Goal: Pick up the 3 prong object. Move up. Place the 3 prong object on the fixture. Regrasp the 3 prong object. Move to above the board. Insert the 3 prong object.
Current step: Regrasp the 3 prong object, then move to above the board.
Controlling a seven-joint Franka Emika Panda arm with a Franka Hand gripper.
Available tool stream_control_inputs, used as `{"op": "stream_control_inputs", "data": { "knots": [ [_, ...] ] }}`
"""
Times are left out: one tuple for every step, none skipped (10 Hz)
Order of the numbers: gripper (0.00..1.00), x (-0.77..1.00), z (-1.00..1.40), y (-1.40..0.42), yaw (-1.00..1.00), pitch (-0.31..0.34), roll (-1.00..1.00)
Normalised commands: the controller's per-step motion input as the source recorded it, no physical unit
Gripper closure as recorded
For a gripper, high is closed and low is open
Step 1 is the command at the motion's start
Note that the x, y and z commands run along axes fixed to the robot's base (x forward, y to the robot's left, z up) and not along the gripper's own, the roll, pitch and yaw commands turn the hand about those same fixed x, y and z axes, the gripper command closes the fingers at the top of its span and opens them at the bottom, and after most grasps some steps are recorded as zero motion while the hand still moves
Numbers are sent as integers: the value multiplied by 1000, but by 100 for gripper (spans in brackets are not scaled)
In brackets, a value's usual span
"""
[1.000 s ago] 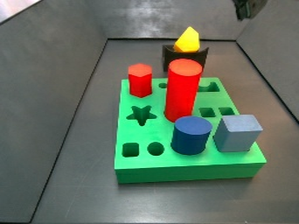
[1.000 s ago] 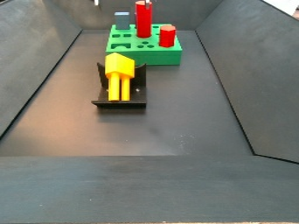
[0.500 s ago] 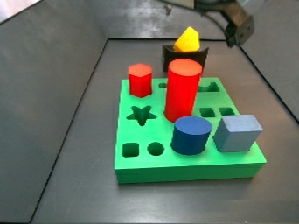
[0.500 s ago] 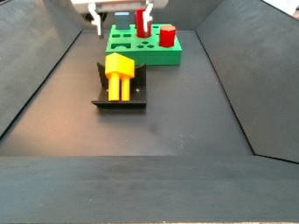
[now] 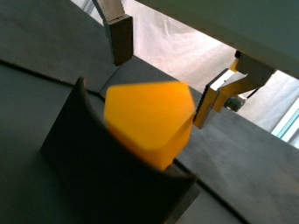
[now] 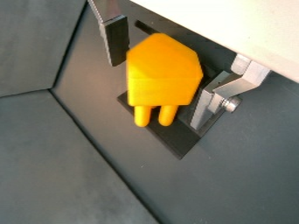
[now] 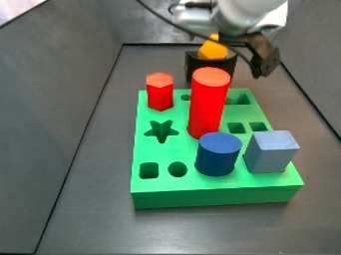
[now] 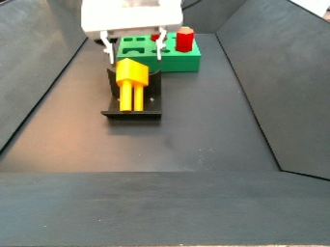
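The 3 prong object lies on the fixture, prongs pointing away from the board, where it lay a second ago; what has changed is the gripper, which has come down from the frame's edge to straddle it. Beyond the gripper stand the tall red cylinder, red hexagonal peg, blue cylinder and grey-blue cube. The fingers are spread wide on either side of the piece, holding nothing.

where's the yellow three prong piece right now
The 3 prong object lies on the fixture, on the floor just in front of the green board in a side view. The open gripper straddles it, one finger on each side.
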Motion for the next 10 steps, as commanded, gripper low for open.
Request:
{"op": "stream_control_inputs", "data": {
  "knots": [
    [0, 146, -863, -13, 96, 18, 105],
    [0, 121, -681, -22, 89, 17, 114],
    [0, 109, -547, -24, 85, 13, 122],
    [0, 104, -374, -26, 81, 17, 123],
    [0, 97, -295, -27, 67, 22, 122],
    [0, 65, -218, -30, 47, 10, 143],
    [0, 51, -192, -38, 45, 11, 144],
    [0, 49, -190, -39, 46, 13, 143],
    [100, 0, 0, 0, 0, 0, 0],
    [100, -320, 1000, 147, -232, 47, -51]
  ]
}}
